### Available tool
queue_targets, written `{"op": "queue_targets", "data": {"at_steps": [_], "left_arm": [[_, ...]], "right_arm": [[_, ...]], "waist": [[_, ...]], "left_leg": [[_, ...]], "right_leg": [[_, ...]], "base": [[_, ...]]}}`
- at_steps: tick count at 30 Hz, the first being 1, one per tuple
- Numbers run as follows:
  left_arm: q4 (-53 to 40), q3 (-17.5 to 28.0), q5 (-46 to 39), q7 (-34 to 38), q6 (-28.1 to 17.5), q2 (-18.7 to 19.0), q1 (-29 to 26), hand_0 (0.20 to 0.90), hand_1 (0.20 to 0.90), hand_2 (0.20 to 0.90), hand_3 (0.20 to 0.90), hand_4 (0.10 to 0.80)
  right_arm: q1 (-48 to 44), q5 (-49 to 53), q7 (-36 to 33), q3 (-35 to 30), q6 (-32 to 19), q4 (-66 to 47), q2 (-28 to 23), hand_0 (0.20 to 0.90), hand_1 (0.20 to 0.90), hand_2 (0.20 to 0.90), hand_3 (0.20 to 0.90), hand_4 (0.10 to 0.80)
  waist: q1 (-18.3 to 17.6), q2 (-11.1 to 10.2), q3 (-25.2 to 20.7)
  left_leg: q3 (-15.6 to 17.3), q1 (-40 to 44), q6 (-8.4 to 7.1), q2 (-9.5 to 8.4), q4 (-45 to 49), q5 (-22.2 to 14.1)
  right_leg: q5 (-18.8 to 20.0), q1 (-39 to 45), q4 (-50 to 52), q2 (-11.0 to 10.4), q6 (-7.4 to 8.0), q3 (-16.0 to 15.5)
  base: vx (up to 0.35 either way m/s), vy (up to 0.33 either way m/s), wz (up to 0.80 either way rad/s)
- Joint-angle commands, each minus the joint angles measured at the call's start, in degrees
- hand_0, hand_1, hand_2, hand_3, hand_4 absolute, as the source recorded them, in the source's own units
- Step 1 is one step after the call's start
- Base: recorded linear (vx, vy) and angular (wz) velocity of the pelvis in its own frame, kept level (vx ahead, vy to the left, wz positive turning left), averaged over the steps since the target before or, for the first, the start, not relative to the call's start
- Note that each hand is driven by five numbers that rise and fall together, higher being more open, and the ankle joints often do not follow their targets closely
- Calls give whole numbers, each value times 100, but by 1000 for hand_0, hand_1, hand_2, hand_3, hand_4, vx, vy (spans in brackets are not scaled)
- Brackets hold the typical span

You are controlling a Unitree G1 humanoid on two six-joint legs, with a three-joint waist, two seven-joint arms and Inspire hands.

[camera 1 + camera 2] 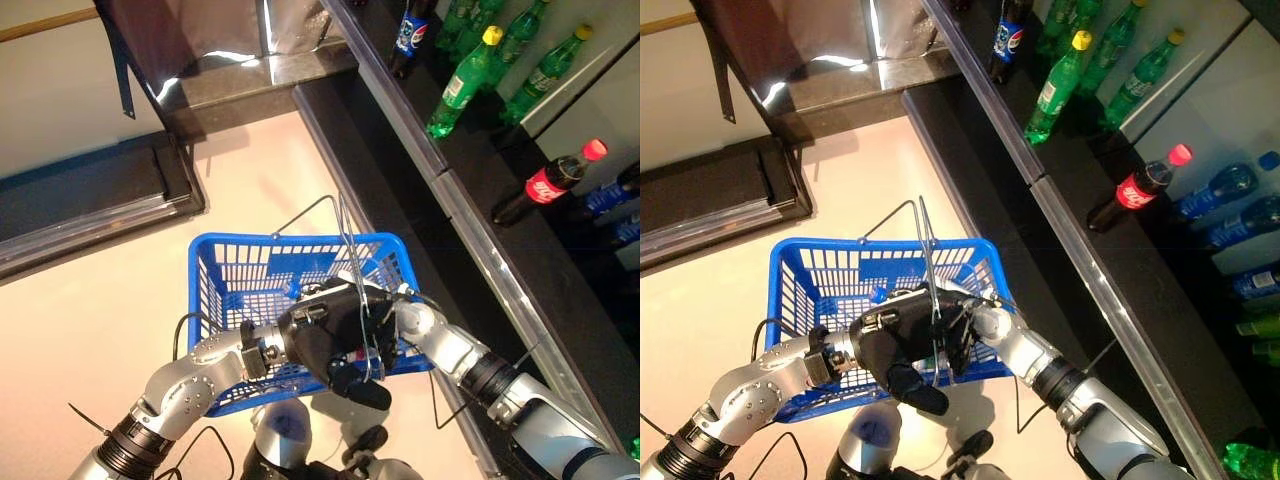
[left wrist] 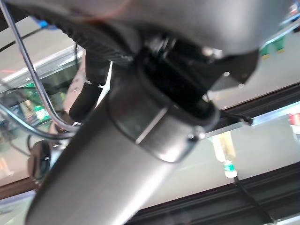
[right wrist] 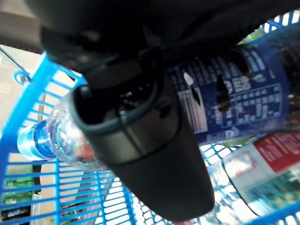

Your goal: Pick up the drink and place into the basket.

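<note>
A blue plastic basket (image 1: 228,268) hangs in front of me. My left hand (image 1: 325,345) is shut on its wire handles (image 1: 345,235). My right hand (image 1: 385,305) reaches down inside the basket from the right. In the right wrist view its thumb (image 3: 140,154) is curled round a clear drink bottle with a dark blue label (image 3: 229,93) and a blue cap, lying low among the blue bars (image 3: 28,187). A second bottle with a red and white label (image 3: 262,173) lies beneath it. In the eye views both hands hide most of the held bottle.
A dark shelf edge (image 1: 470,225) runs along the right. Behind it stand green bottles (image 1: 462,82), a dark cola bottle with a red cap (image 1: 545,182) and blue bottles (image 1: 1225,185). A dark platform (image 1: 90,200) lies at the far left on the pale floor.
</note>
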Motion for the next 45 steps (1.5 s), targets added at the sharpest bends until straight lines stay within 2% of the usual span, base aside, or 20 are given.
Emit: {"op": "queue_targets", "data": {"at_steps": [1, 17, 23, 39, 41, 42, 43, 45], "left_arm": [[-1755, -603, -973, -1515, -975, -1358, -654, 300, 300, 300, 200, 100], [-2014, -709, -1065, -1335, -1083, -1541, -1034, 300, 300, 300, 200, 100], [-2076, -747, -1211, -1366, -928, -1597, -1109, 300, 300, 300, 200, 100], [-2115, -865, -1154, -1318, -1014, -1671, -1297, 300, 300, 300, 200, 100], [-2107, -880, -1138, -1288, -1026, -1693, -1327, 300, 300, 300, 200, 100], [-2107, -880, -1138, -1288, -1026, -1693, -1327, 300, 300, 300, 200, 100], [-2118, -901, -1113, -1260, -1029, -1719, -1331, 300, 300, 300, 200, 100], [-2109, -908, -1102, -1266, -1021, -1738, -1329, 300, 300, 300, 200, 100]], "right_arm": [[-69, -105, 58, 745, -426, 474, 778, 300, 300, 300, 200, 100], [-172, -430, -36, 790, -345, 1405, 1505, 300, 300, 300, 200, 100], [-195, -597, 7, 872, -460, 1604, 1650, 300, 300, 300, 200, 100], [-251, -737, 307, 1128, -554, 1743, 1828, 300, 300, 300, 200, 100], [-227, -776, 343, 1165, -551, 1805, 1866, 516, 516, 516, 453, 353], [-227, -776, 343, 1165, -552, 1807, 1867, 516, 516, 516, 453, 353], [-218, -767, 321, 1190, -530, 1840, 1898, 900, 900, 900, 900, 800], [-227, -760, 314, 1184, -499, 1854, 1911, 900, 900, 900, 900, 800]], "waist": [[39, -78, -2466], [136, -78, -2555], [155, -86, -2583], [125, -89, -2655], [129, -89, -2662], [129, -89, -2661], [135, -90, -2666], [137, -91, -2662]], "left_leg": [[403, -287, 296, -161, -421, 517], [329, -272, 319, -201, -421, 510], [309, -267, 327, -214, -421, 505], [359, -282, 322, -215, -421, 497], [350, -288, 328, -224, -421, 501], [350, -288, 328, -225, -421, 501], [345, -287, 328, -227, -421, 504], [340, -281, 327, -231, -421, 506]], "right_leg": [[-328, 154, 439, -1, -89, -97], [-345, 173, 448, 2, -117, -136], [-340, 181, 437, 6, -119, -147], [-323, 145, 413, -1, -115, -124], [-315, 137, 408, -1, -116, -130], [-315, 137, 407, -1, -116, -130], [-312, 144, 404, -1, -117, -140], [-308, 150, 400, 1, -118, -143]], "base": [[0, 0, 0], [0, 0, 0], [2, 5, 7], [0, 1, 1], [0, 0, 0], [0, 0, 0], [0, 0, 0], [0, 0, 0]]}}
